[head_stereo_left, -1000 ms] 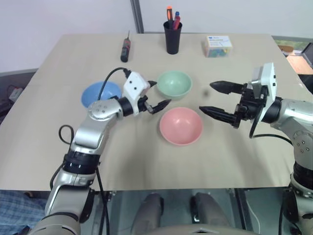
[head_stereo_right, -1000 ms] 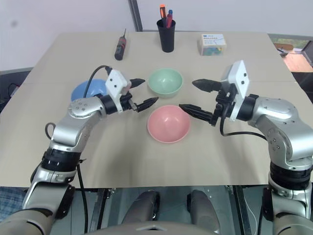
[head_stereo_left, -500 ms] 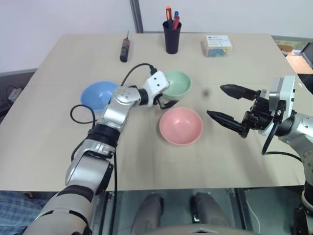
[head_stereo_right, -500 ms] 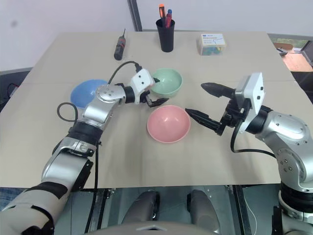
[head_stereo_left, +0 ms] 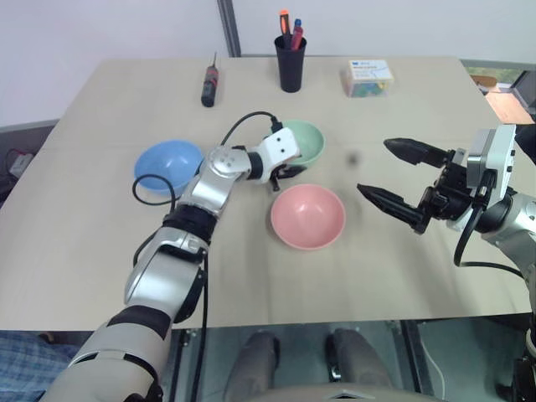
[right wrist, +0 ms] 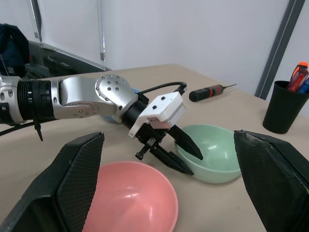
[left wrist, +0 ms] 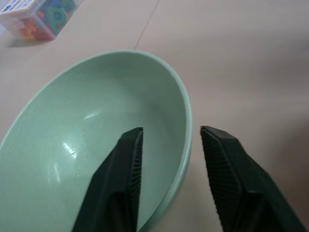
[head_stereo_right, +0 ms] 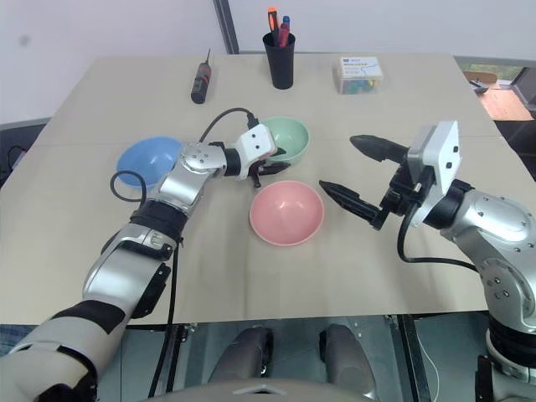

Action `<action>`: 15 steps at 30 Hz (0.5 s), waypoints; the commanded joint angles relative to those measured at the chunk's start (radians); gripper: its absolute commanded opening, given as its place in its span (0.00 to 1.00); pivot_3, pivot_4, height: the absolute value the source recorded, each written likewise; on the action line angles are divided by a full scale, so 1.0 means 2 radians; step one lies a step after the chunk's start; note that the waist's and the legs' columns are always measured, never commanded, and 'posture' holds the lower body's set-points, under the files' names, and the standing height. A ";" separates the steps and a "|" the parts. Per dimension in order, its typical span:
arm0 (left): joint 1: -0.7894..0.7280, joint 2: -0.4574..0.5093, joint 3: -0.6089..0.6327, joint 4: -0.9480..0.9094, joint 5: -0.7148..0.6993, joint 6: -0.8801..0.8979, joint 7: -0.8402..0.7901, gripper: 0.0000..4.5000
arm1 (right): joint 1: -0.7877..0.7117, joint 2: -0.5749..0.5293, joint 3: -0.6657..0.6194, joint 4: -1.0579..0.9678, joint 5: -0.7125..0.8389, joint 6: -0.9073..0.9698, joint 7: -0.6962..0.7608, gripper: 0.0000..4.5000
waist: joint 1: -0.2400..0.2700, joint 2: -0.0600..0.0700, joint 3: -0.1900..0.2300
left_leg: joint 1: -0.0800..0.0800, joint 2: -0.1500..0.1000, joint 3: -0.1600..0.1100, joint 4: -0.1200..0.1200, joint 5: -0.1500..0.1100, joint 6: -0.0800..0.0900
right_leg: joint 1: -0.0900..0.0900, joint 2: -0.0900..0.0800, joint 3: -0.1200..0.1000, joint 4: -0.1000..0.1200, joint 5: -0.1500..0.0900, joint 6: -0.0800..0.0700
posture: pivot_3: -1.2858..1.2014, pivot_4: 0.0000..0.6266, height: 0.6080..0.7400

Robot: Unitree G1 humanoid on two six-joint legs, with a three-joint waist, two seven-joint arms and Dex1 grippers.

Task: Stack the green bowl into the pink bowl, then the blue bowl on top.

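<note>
Your left gripper (left wrist: 170,145) straddles the green bowl's (head_stereo_left: 306,142) near rim, one finger inside, one outside, jaws narrowed but a gap shows each side of the wall, so it's not pinched yet. Close fully before lifting, then raise it straight to clear the pink bowl (head_stereo_left: 307,216) sitting just in front. Right gripper (head_stereo_left: 400,177) hangs spread wide beside the pink bowl, keep it out of the way. Blue bowl (head_stereo_left: 168,165) waits left of the arm
</note>
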 commanded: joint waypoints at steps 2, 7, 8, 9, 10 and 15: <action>-0.011 0.002 0.012 -0.002 0.002 -0.010 0.001 0.01 | -0.002 -0.011 -0.001 -0.020 0.013 -0.011 -0.005 1.00 | 0.000 0.000 0.000 | 0.000 0.000 0.000 0.000 0.000 0.000 | 0.000 0.000 0.000 0.000 0.000 0.000 | 0.52 0.24 0.99; -0.013 0.010 0.017 -0.004 0.003 -0.006 0.001 0.01 | -0.002 -0.016 0.002 -0.019 0.020 -0.012 -0.006 1.00 | 0.000 0.000 0.000 | 0.000 0.000 0.000 0.000 0.000 0.000 | 0.000 0.000 0.000 0.000 0.000 0.000 | 0.52 0.24 0.99; -0.015 0.012 0.018 -0.004 0.002 -0.006 0.001 0.01 | -0.002 -0.017 0.002 -0.019 0.021 -0.012 -0.007 1.00 | 0.000 0.000 0.000 | 0.000 0.000 0.000 0.000 0.000 0.000 | 0.000 0.000 0.000 0.000 0.000 0.000 | 0.52 0.24 0.99; -0.017 0.015 0.020 -0.004 0.001 -0.007 0.000 0.01 | -0.002 -0.018 0.002 -0.018 0.022 -0.012 -0.007 1.00 | 0.000 0.000 0.000 | 0.000 0.000 0.000 0.000 0.000 0.000 | 0.000 0.000 0.000 0.000 0.000 0.000 | 0.52 0.24 0.99; -0.020 0.018 0.022 -0.006 0.000 -0.008 -0.001 0.01 | -0.001 -0.019 0.002 -0.018 0.023 -0.012 -0.007 1.00 | 0.000 0.000 0.000 | 0.000 0.000 0.000 0.000 0.000 0.000 | 0.000 0.000 0.000 0.000 0.000 0.000 | 0.52 0.24 0.99; -0.028 0.029 0.023 -0.032 -0.005 -0.004 -0.023 0.01 | 0.002 -0.026 0.001 -0.016 0.025 -0.015 -0.005 1.00 | 0.000 0.000 0.000 | 0.000 0.000 0.000 0.000 0.000 0.000 | 0.000 0.000 0.000 0.000 0.000 0.000 | 0.52 0.24 0.99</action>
